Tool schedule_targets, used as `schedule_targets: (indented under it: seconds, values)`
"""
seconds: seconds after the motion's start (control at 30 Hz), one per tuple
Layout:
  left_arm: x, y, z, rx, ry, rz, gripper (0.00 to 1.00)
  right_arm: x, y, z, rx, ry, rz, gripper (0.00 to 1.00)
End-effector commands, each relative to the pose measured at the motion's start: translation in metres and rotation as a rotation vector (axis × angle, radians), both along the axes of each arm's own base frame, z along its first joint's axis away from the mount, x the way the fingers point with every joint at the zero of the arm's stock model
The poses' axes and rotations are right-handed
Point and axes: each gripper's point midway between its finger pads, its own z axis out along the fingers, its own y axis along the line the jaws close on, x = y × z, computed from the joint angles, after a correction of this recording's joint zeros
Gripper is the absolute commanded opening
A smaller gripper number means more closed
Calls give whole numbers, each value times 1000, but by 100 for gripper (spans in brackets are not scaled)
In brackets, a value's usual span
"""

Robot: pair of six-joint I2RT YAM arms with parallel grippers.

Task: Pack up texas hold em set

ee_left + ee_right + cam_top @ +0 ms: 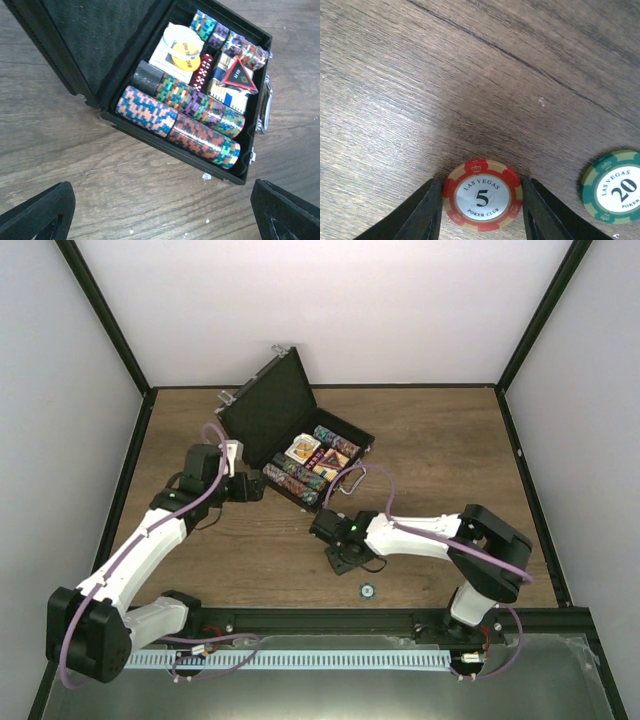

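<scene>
Bench (pixel 450 440): black briefcase (pixel 268 415) stands open by the far edge, left of centre, with chip rolls (pixel 192 100) packed inside. Left gripper (pixel 160 215) is beside it, jaws spread wide. Near the near edge, right gripper (pixel 481 182) clamps the flat-lying red 5 chip (pixel 482 195); green 20 chip (pixel 615 186) lies beside it.

The raised lid (pixel 268 410) of the briefcase (pixel 175 148) closes its far-left side, so the tray is open only from above, from the near side and from the right. Inside, the poker chips (pixel 177 117), card decks (pixel 227 95), round buttons (pixel 186 56) and triangular marker (pixel 240 75) leave only narrow gaps. The table (pixel 450 440) to the right offers wide bare room. The right gripper (pixel 482 200) presses both sides of a red chip (pixel 482 215); a green chip (pixel 617 187) lies near its right finger.
</scene>
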Motion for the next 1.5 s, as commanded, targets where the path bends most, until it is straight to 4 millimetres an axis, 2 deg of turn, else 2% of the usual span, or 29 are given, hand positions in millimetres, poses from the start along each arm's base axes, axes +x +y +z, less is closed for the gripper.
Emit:
schedule_targets:
  seconds: [0.0, 0.1, 0.3, 0.57, 0.7, 0.83, 0.97, 1.23, 1.47]
  values:
    - [-8, -14, 1, -39, -1, -22, 98, -5, -14, -5, -62, -1, -10, 44]
    - [-22, -37, -7, -127, 36, -68, 94, -2, -6, 3, -11, -19, -13, 43]
    - [-55, -87, -37, -257, 142, -160, 89, 6, 15, 26, 91, -58, -13, 42]
    - [-77, -125, -62, -332, 253, -249, 81, 14, 19, 41, 124, -110, -7, 43]
    - [-84, -144, -77, -397, 346, -308, 71, 15, 22, 44, 151, -124, -4, 42]
    - [-87, -159, -93, -431, 417, -358, 61, 16, 25, 44, 161, -128, 2, 42]
    - [-88, -173, -97, -488, 472, -401, 55, 18, 27, 46, 175, -136, 7, 42]
    - [-93, -192, -105, -576, 550, -487, 51, 22, 38, 56, 213, -162, 42, 43]
    - [-96, -198, -105, -619, 581, -523, 50, 24, 42, 57, 217, -168, 53, 43]
